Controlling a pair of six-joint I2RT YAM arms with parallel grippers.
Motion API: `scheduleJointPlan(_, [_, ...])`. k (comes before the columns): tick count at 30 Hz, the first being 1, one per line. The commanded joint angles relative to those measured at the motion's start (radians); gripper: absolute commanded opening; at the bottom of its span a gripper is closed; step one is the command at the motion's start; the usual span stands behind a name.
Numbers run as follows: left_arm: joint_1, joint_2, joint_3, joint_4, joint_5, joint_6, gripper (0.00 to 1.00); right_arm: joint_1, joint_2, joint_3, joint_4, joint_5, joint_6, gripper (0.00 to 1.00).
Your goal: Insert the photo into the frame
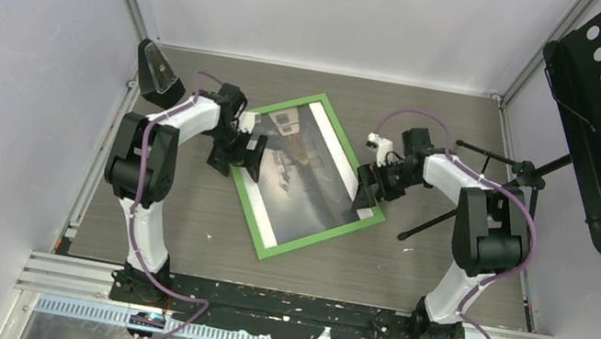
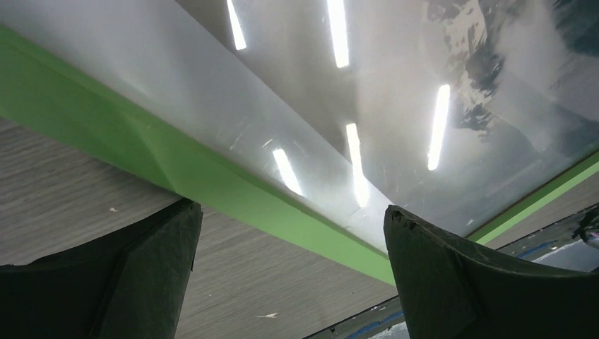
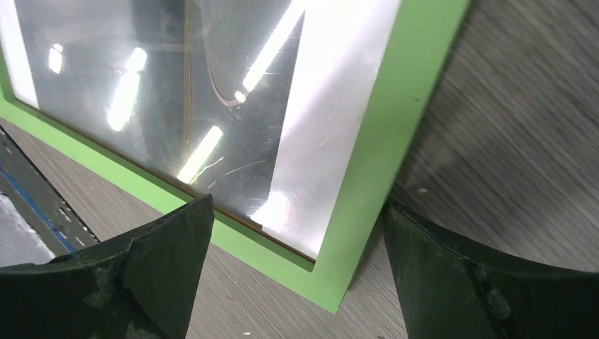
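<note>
Photo (image 1: 314, 177) lies inside frame (image 1: 324, 239), mid-picture on table (image 1: 173, 236) | left claw (image 1: 238, 157) spread, empty, at frame's left edge; right claw (image 1: 370, 191) likewise at right | risk: a finger catching the frame could skew it and dislodge the photo

The glossy grey photo (image 1: 315, 172) sits inside the green frame (image 1: 321, 236) (face up, flat, turned diagonally).

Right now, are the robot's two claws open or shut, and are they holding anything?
Left gripper: open, holding nothing, above the frame's edge.
Right gripper: open, holding nothing, above the frame's corner.
</note>
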Motion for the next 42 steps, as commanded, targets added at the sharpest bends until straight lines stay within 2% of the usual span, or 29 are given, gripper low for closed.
scheduleJointPlan(1, [0.024, 0.044, 0.074, -0.053, 0.074, -0.016, 0.99, 0.088, 0.005, -0.022, -0.087, 0.04, -0.109, 0.95])
scheduleJointPlan(10, [0.029, 0.152, 0.252, -0.129, 0.137, 0.025, 0.99, 0.221, -0.05, -0.063, -0.139, -0.009, -0.211, 0.95])
scheduleJointPlan(19, [0.028, 0.27, 0.479, -0.225, 0.16, 0.027, 0.99, 0.382, -0.047, -0.064, -0.172, -0.046, -0.235, 0.95])
scheduleJointPlan(31, [0.027, 0.431, 0.772, -0.312, 0.262, 0.042, 1.0, 0.584, -0.001, 0.047, -0.183, -0.133, -0.234, 0.95])
scheduleJointPlan(36, [0.033, 0.384, 0.796, -0.286, 0.217, 0.064, 1.0, 0.599, -0.021, 0.112, -0.173, -0.112, -0.224, 0.95])
scheduleJointPlan(42, [0.043, 0.223, 0.696, -0.182, 0.114, 0.096, 1.0, 0.566, -0.116, 0.162, -0.147, 0.016, -0.173, 0.95])
